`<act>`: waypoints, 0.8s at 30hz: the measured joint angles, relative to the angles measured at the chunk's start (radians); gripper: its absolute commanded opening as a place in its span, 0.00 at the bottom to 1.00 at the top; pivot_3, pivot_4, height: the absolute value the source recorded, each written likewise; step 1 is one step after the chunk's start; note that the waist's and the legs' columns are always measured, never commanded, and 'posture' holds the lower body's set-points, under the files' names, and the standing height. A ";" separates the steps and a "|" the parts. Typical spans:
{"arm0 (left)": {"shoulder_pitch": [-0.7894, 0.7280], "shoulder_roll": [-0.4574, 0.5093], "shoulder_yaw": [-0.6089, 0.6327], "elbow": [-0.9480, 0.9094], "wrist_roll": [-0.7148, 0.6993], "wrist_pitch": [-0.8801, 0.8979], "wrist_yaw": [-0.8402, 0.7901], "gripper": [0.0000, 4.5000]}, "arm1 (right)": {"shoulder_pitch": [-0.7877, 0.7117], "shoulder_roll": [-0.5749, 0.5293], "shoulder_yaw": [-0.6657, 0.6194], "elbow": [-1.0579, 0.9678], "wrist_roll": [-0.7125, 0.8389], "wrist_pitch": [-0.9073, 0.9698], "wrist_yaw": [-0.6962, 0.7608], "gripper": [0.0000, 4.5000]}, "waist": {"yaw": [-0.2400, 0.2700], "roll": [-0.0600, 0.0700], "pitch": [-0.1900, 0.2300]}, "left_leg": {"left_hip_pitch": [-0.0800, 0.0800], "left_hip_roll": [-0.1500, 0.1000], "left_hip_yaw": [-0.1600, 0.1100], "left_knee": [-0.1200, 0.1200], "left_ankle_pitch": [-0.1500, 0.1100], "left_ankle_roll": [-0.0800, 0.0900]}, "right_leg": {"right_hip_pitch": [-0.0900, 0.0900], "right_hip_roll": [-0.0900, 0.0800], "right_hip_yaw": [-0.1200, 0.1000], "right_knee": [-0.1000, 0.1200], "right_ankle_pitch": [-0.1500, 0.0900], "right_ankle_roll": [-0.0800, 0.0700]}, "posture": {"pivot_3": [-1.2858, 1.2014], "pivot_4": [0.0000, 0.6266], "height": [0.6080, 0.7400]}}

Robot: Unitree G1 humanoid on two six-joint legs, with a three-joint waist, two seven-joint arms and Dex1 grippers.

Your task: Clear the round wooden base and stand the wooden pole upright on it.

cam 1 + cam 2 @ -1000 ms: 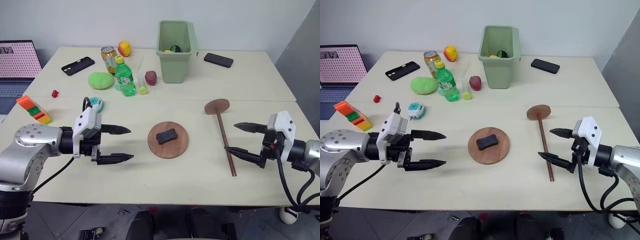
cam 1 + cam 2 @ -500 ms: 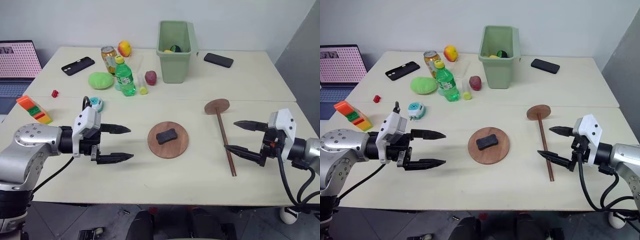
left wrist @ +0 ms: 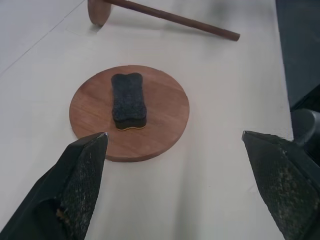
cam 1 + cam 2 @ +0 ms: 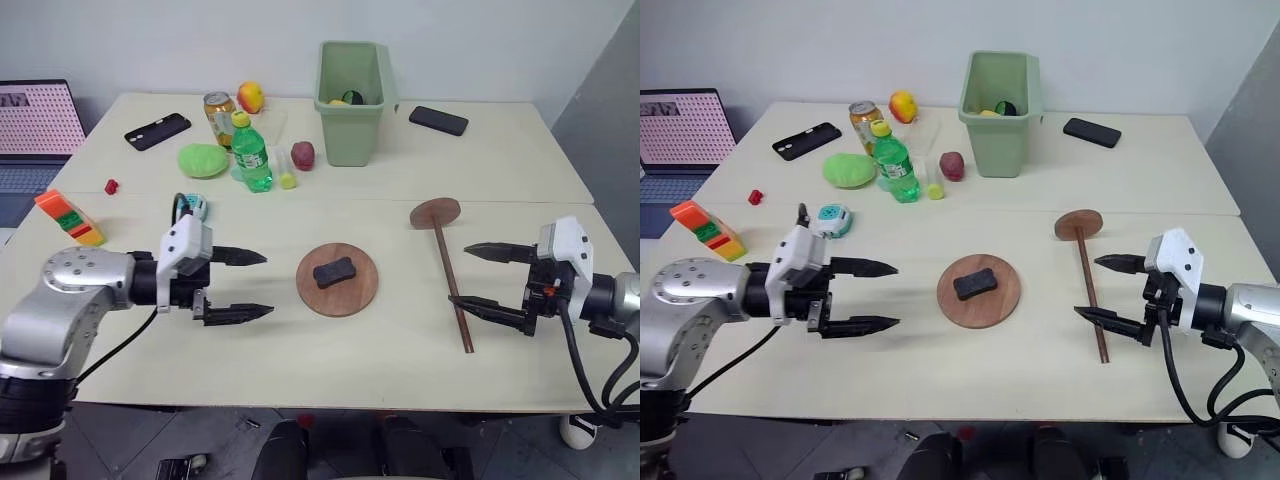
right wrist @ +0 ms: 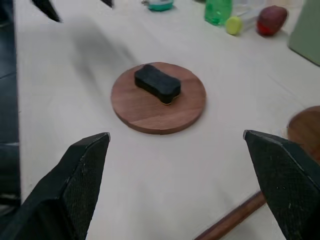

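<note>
The round wooden base (image 4: 356,296) lies flat at the table's front middle, with a black bone-shaped sponge (image 4: 334,271) resting on it. To its right the wooden pole (image 4: 451,288) lies flat on the table, its disc end (image 4: 434,212) pointing away from me. My left gripper (image 4: 268,283) hovers open left of the base, fingers aimed at it, holding nothing. On the far side of the pole's rod my right gripper (image 4: 459,272) is open and empty, facing the base. The left wrist view shows the base (image 3: 165,117), sponge (image 3: 128,99) and pole (image 3: 170,17) ahead.
A green bin (image 4: 352,90) stands at the back. Left of it are a green bottle (image 4: 250,155), a can (image 4: 216,110), fruit and a green lump (image 4: 203,160). There are two phones (image 4: 156,131) (image 4: 437,120), an orange toy (image 4: 68,218) and a laptop (image 4: 35,130) at far left.
My left gripper has edged a little to the right, toward the base. The right gripper has stayed about where it was. Both remain open.
</note>
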 measured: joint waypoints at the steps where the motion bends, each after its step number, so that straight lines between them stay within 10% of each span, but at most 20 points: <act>1: -0.036 -0.032 -0.031 0.016 0.019 0.000 0.013 1.00 | -0.016 -0.010 0.013 -0.006 0.009 0.006 0.015 1.00 | 0.000 0.000 0.000 | 0.000 0.000 0.000 0.000 0.000 0.000 | 0.000 0.000 0.000 0.000 0.000 0.000 | 0.52 0.24 1.00; 12: -0.263 -0.342 -0.281 0.366 0.249 -0.149 0.119 1.00 | -0.138 -0.031 0.113 -0.047 0.042 0.033 0.043 1.00 | -0.001 0.000 0.000 | -0.001 -0.001 0.000 0.002 0.000 0.000 | -0.001 0.000 0.000 0.000 0.000 0.000 | 0.52 0.24 1.00; 24: -0.343 -0.455 -0.321 0.626 0.388 -0.328 0.161 0.44 | -0.150 -0.017 0.099 -0.058 0.077 0.056 -0.008 1.00 | 0.001 -0.001 -0.001 | -0.002 -0.001 -0.001 0.004 0.000 0.000 | 0.000 -0.001 -0.001 0.000 0.000 0.000 | 0.52 0.24 1.00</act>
